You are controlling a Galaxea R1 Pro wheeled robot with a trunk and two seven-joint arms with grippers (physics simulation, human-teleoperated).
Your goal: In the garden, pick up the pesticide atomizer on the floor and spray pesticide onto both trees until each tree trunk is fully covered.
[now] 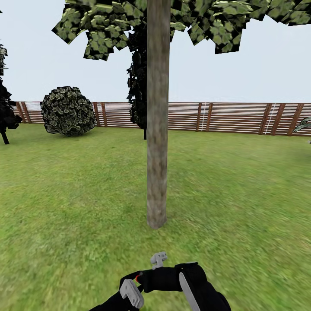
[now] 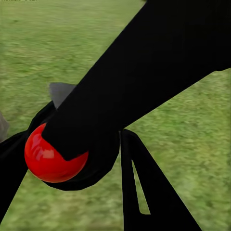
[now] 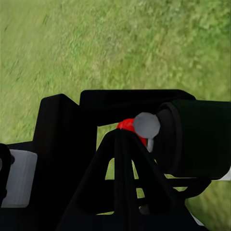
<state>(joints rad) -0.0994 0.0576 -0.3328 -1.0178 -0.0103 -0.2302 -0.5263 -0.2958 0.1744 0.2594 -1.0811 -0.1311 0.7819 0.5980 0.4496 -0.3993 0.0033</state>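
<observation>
Across the green grass lawn point(image 1: 65, 194), a brown slatted wooden fence point(image 1: 233, 116) is running behind a thick grey-brown tree trunk point(image 1: 157, 129). Below the trunk, both grippers are crowding the black pistol-shaped atomizer point(image 1: 166, 276); whether either is clamping it, I cannot tell.

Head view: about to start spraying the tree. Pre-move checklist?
1. Pesticide atomizer gripped by left end effector: ok, left wrist view shows fingers either side of it.
2. Grey nozzle facing the tree trunk: ok.
3. Trunk centred ahead, nothing between: ok.
4. Pesticide on trunk: not ok, no white specks visible.
5. Right end effector open or shut: cannot tell.
</observation>
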